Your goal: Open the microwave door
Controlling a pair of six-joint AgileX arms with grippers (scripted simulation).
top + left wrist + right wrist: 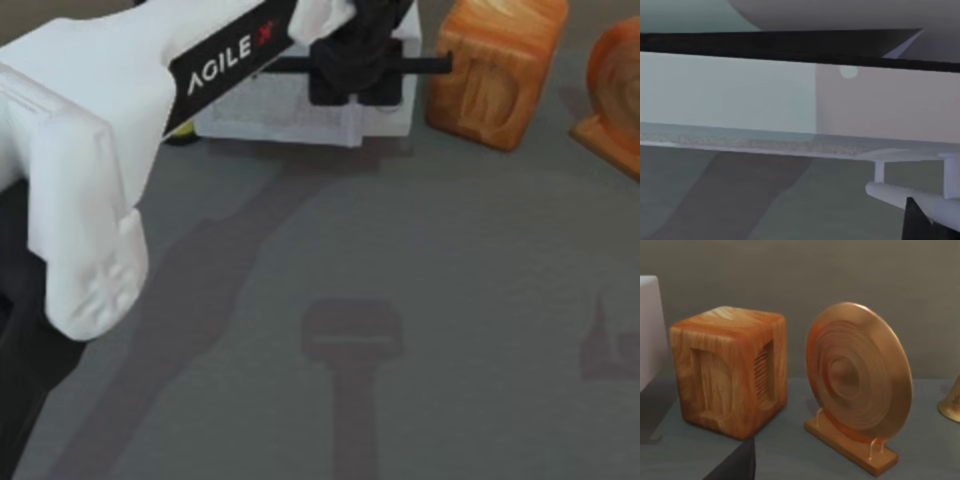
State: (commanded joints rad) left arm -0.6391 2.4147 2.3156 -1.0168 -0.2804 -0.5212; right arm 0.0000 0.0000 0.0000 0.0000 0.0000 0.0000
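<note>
The white microwave sits at the table's back middle, partly under my left arm. Its door, with the grey speckled mesh, stands swung away from the body. My left gripper hovers right at the door's free edge. In the left wrist view the door shows almost edge-on as a thin speckled strip, with the pale inner walls behind it. The white handle sticks out on two short posts, and a dark part of my gripper overlaps it. My right arm is out of the top view.
An orange wooden block stands just right of the microwave, also seen as the block in the right wrist view. A round wooden disc on a stand is at the far right; the right wrist view shows the disc too. Arm shadows lie on the grey table.
</note>
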